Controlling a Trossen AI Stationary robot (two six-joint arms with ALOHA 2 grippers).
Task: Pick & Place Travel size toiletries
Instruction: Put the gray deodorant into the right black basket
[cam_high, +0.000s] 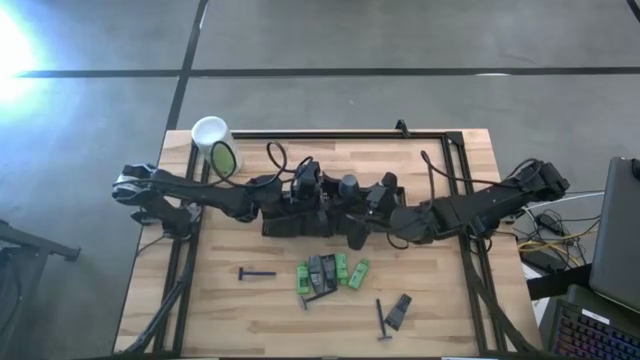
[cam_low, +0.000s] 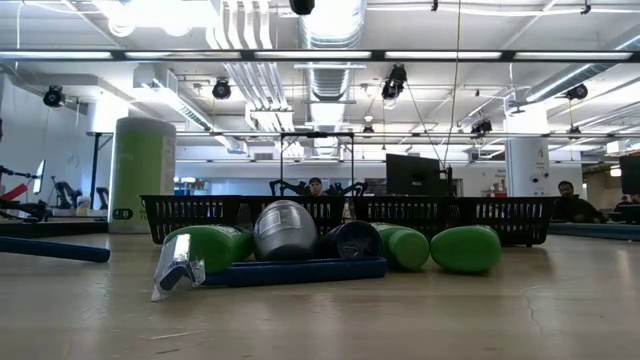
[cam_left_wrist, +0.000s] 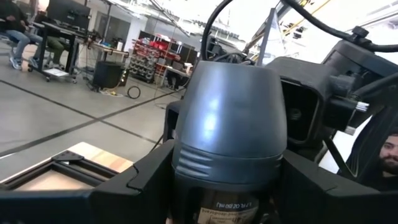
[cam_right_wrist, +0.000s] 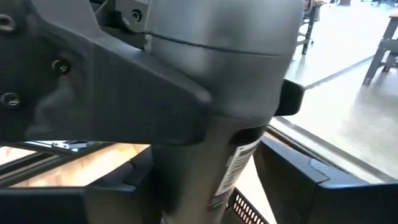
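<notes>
A grey tube (cam_high: 349, 187) with a broad grey cap (cam_left_wrist: 230, 112) stands upright above the black mesh trays (cam_high: 285, 226), between my two arms. My left gripper (cam_left_wrist: 229, 208) reaches it from the table's left and is shut on it. My right gripper (cam_right_wrist: 202, 199) reaches it from the right and is still closing on it. The other toiletries lie on the near part of the table: a thin razor (cam_high: 257, 273), a cluster of green and dark packets (cam_high: 330, 272), and another razor beside a dark packet (cam_high: 392, 315). Neither gripper shows in the low view. My left gripper pinches the tube's body just under the cap (cam_left_wrist: 229, 186) between its two fingers, level, from the table's left. The tube stands cap up, lifted clear. My right gripper has the labelled body (cam_right_wrist: 239, 162) between its fingers, level, from the right, next to the left finger (cam_right_wrist: 118, 93).
A tall green canister with a white cap (cam_high: 213, 140) stands at the far left of the table. The mesh trays (cam_low: 200, 215) run across the middle. The table's black frame rails (cam_high: 455, 170) border the wood. The low view shows green packets (cam_low: 465, 248) and a wrapped razor (cam_low: 178, 265) up close.
</notes>
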